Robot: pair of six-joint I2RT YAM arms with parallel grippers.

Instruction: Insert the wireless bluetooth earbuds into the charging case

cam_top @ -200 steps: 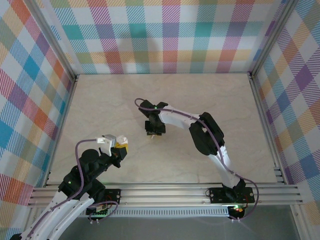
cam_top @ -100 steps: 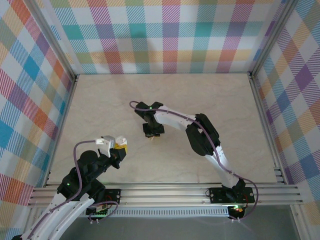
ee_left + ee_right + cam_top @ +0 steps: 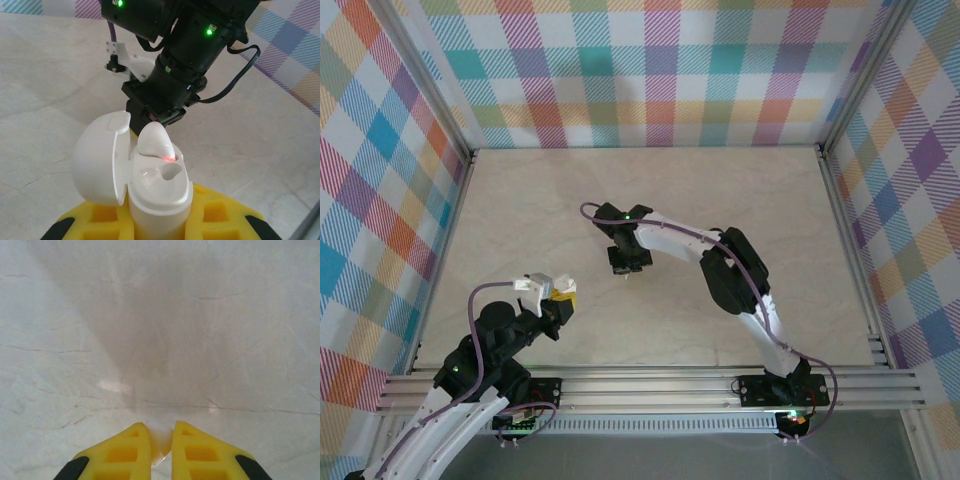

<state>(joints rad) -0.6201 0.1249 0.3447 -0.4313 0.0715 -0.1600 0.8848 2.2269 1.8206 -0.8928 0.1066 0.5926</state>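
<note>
My left gripper (image 3: 160,222) is shut on a white charging case (image 3: 159,197), which stands upright between the yellow pads (image 3: 220,212). Its lid (image 3: 100,157) is swung open to the left. One white earbud (image 3: 155,142) sits in the far slot with a red light glowing at its edge, and the near slot (image 3: 171,172) is empty. My right gripper (image 3: 161,442) is shut on a second white earbud (image 3: 160,436), which peeks out between the yellow fingers (image 3: 125,452) above bare table. In the top view the right gripper (image 3: 628,262) hangs right of and beyond the left gripper (image 3: 552,295) and the case (image 3: 542,284).
The marble-pattern table (image 3: 770,230) is bounded by plaid walls and an aluminium frame (image 3: 650,380) along the near edge. The right arm's black wrist (image 3: 185,55) looms just behind the open case in the left wrist view.
The right gripper shifted only slightly over the table, and has just closed on its earbud. The left gripper and case drew a little toward the near edge.
</note>
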